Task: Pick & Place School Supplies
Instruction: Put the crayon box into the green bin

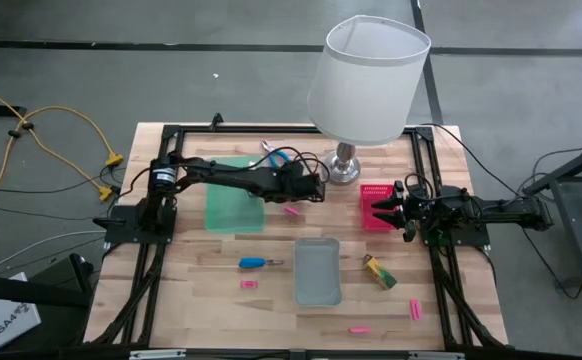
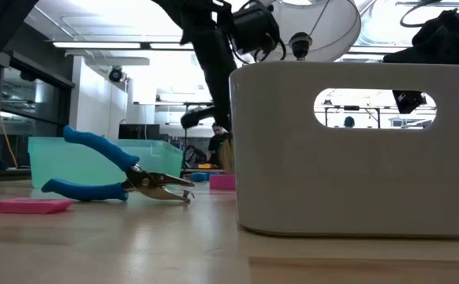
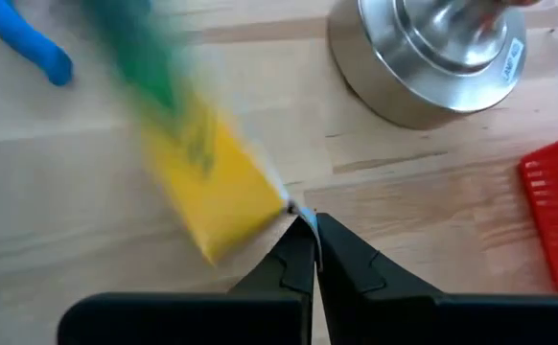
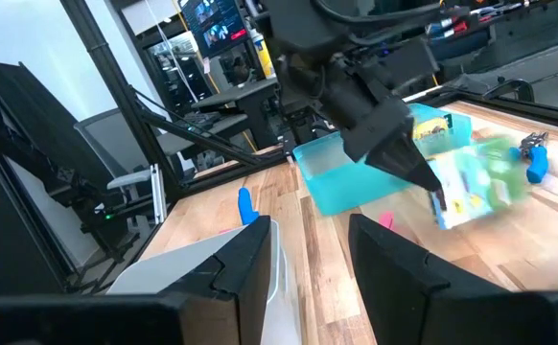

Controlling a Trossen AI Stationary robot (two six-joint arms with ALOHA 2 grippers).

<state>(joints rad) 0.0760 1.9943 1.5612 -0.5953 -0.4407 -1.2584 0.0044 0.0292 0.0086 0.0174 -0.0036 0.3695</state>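
In the low view: blue-handled pliers (image 2: 115, 175) flat on the surface (image 1: 201, 290), jaws pointing toward the grey tray (image 2: 356, 150), a pink bar (image 2: 26, 206) just before them. Mid-surface, left end effector (image 3: 305, 222) clenched on one corner of a yellow-and-green piece (image 3: 197, 158), held above the surface, its long axis slanting away from the fingers, green end farthest, blurred. Right end effector (image 4: 308, 235) released, beside the pink tray (image 1: 374, 207). Blue-handled pliers (image 1: 258, 263) lying crosswise.

The wooden table (image 1: 191, 290) carries a green tray (image 1: 233, 208) left of centre, a grey tray (image 1: 317, 272) below centre, a red tray (image 1: 375, 206) at right, a lamp (image 1: 363, 85) at top, two pairs of pliers (image 1: 276, 153) and scattered pink bars (image 1: 248, 285).
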